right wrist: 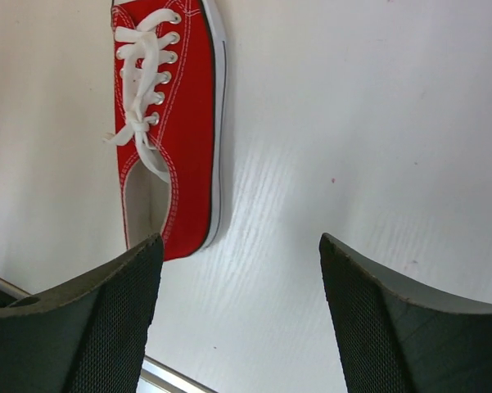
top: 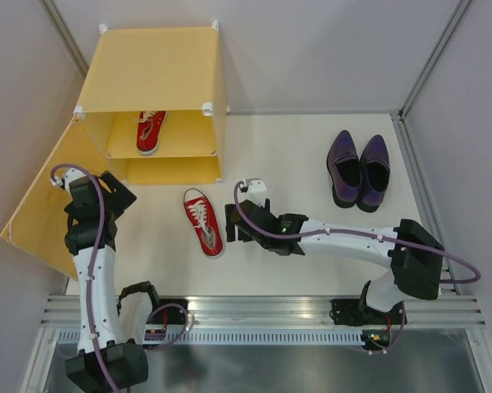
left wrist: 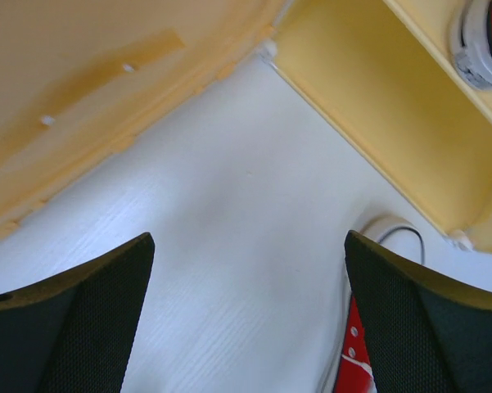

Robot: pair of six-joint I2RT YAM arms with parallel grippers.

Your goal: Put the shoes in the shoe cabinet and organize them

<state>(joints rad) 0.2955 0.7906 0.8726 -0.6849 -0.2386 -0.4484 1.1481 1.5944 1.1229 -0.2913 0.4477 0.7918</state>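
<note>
One red sneaker (top: 150, 131) sits in the upper compartment of the shoe cabinet (top: 155, 74), at the far left corner of the desk (top: 311, 147). The second red sneaker (top: 204, 221) lies mid-desk, and the purple shoes (top: 358, 170) sit near the right edge. The right end effector (right wrist: 241, 246) and the left end effector (left wrist: 250, 246) are both spread and empty.

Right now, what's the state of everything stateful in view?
shoe cabinet: door swung open.
shelved red sneaker: sole-down on inner shelf.
loose red sneaker: sole-down on table.
purple shoes: side by side, sole-down on table.
left gripper: jaws open, empty.
right gripper: jaws open, empty.
</note>
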